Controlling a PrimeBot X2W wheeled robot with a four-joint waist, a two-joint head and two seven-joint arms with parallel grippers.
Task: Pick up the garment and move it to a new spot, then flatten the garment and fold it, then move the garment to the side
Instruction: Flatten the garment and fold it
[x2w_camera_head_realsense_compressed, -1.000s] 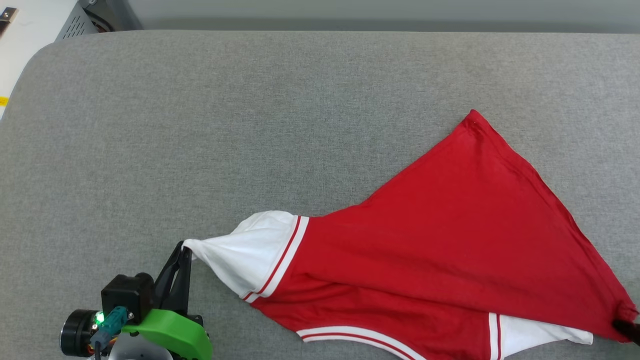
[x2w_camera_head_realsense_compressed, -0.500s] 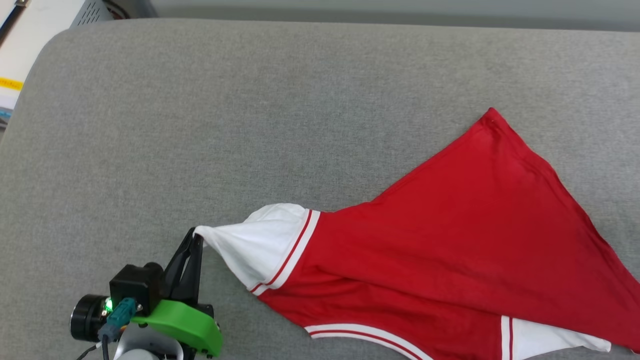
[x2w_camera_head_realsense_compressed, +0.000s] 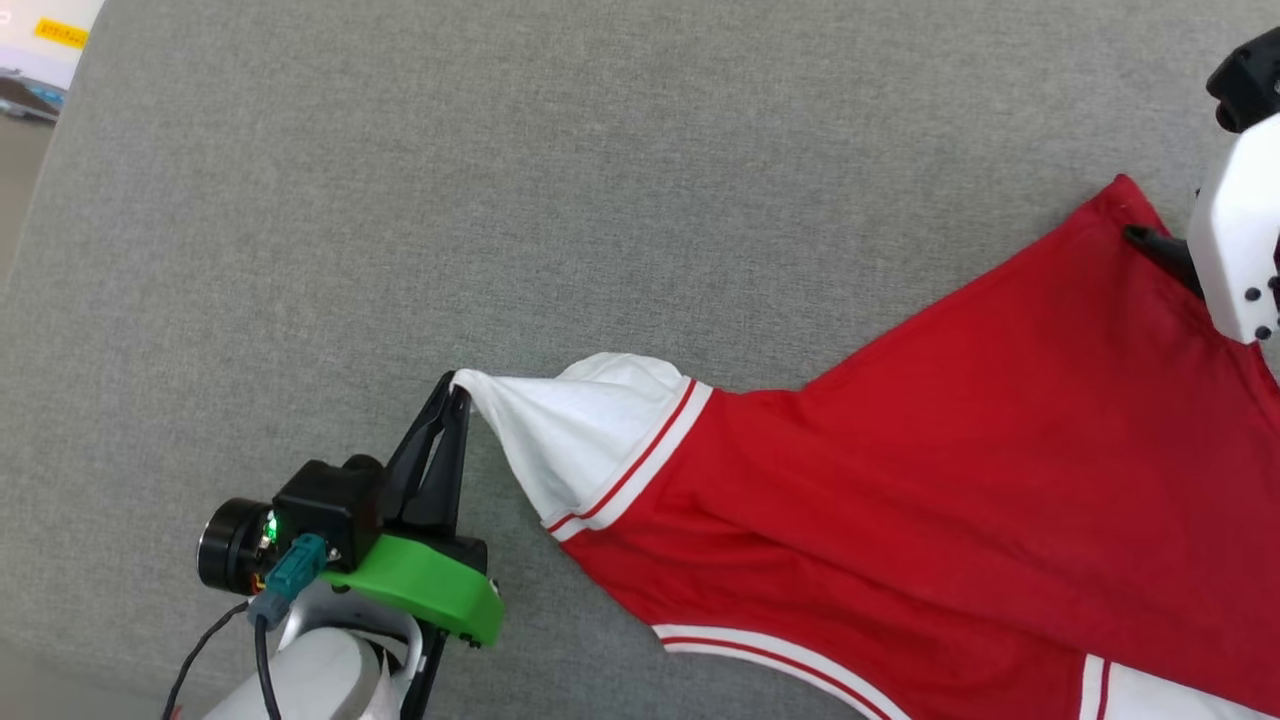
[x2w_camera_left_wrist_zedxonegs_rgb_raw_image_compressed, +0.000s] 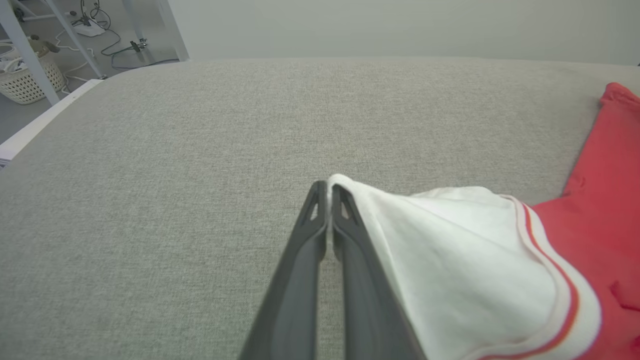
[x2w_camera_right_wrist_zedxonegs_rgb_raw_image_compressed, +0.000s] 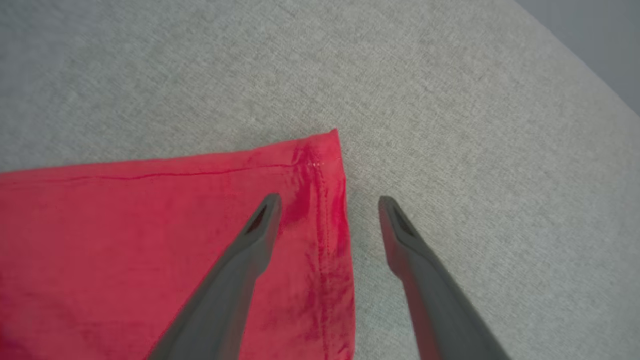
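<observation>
- My left end effector (x2w_camera_head_realsense_compressed: 455, 385) is clamped shut on the tip of the garment's white sleeve (x2w_camera_head_realsense_compressed: 580, 440). In the left wrist view the two dark fingers (x2w_camera_left_wrist_zedxonegs_rgb_raw_image_compressed: 345, 235) meet with only a sliver of white cloth between them.
- The sleeve is pulled into a taut peak at that pinch. It fans out to the red-and-white striped trim (x2w_camera_head_realsense_compressed: 630, 462), where the red body begins.
- The garment (x2w_camera_head_realsense_compressed: 950, 450) lies on the grey fabric-covered counter (x2w_camera_head_realsense_compressed: 500, 200), plain red side up. It sits well clear of the far-left rounded corner and spreads toward the counter's right side.
- From the head camera the garment runs out of the picture at the bottom and right. A second band of striped trim (x2w_camera_head_realsense_compressed: 780, 655) shows along its near edge.
- My right end effector (x2w_camera_right_wrist_zedxonegs_rgb_raw_image_compressed: 330, 200) is spread wide and has hold of nothing.
- It sits at the garment's far red corner (x2w_camera_right_wrist_zedxonegs_rgb_raw_image_compressed: 325, 150), astride the stitched edge. One finger (x2w_camera_right_wrist_zedxonegs_rgb_raw_image_compressed: 250, 240) is over red cloth and the other (x2w_camera_right_wrist_zedxonegs_rgb_raw_image_compressed: 415, 250) is over bare grey cover.
- I cannot tell whether those fingertips touch the cloth or hang just above it.
- From the head camera, that arm's white wrist housing (x2w_camera_head_realsense_compressed: 1235, 240) is at the right edge, over the same corner.
- Past the counter's far-left corner, the left wrist view picks up a white basket (x2w_camera_left_wrist_zedxonegs_rgb_raw_image_compressed: 22, 82) and cables (x2w_camera_left_wrist_zedxonegs_rgb_raw_image_compressed: 100, 30) on the floor.
</observation>
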